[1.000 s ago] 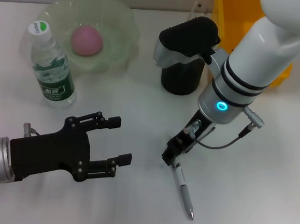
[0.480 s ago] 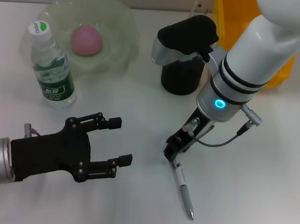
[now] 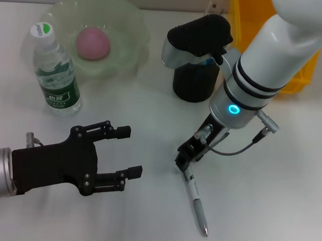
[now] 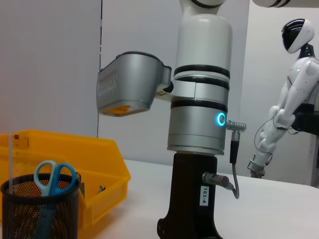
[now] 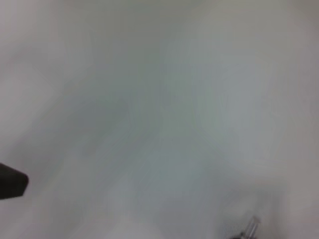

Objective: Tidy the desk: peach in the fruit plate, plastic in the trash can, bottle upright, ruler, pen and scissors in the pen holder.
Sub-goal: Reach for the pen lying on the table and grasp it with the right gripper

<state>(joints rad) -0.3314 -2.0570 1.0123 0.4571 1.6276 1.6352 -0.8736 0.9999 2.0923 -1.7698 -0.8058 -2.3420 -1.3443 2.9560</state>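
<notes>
- Where the left arm reaches in over the near left part of the desk [image 3: 141, 230], the left hand [image 3: 126, 151] hangs with its black fingers spread wide apart and nothing between them.
- Behind it, near the far left edge, the water bottle [image 3: 54, 73] stands upright with its cap on.
- Just beside the bottle, farther back, the pale green plate [image 3: 129, 23] holds the pink peach [image 3: 92, 42] in its middle.
- In the middle of the desk the black mesh pen holder [image 3: 193, 85] stands, partly hidden in the head view by the right arm's wrist camera housing; the left wrist view shows the blue-handled scissors [image 4: 52, 178] standing in the pen holder [image 4: 40, 209], with a clear ruler [image 4: 10, 162] upright beside them.
- In front of the holder the right hand [image 3: 184, 160] points down at the desk, right at the upper end of the pen [image 3: 197, 204]; its fingers are still part open around that end.
- The pen lies flat on the desk, its tip pointing toward the near edge.
- At the far right the yellow bin [image 3: 252, 27] sits behind the right arm, just beside the pen holder.
</notes>
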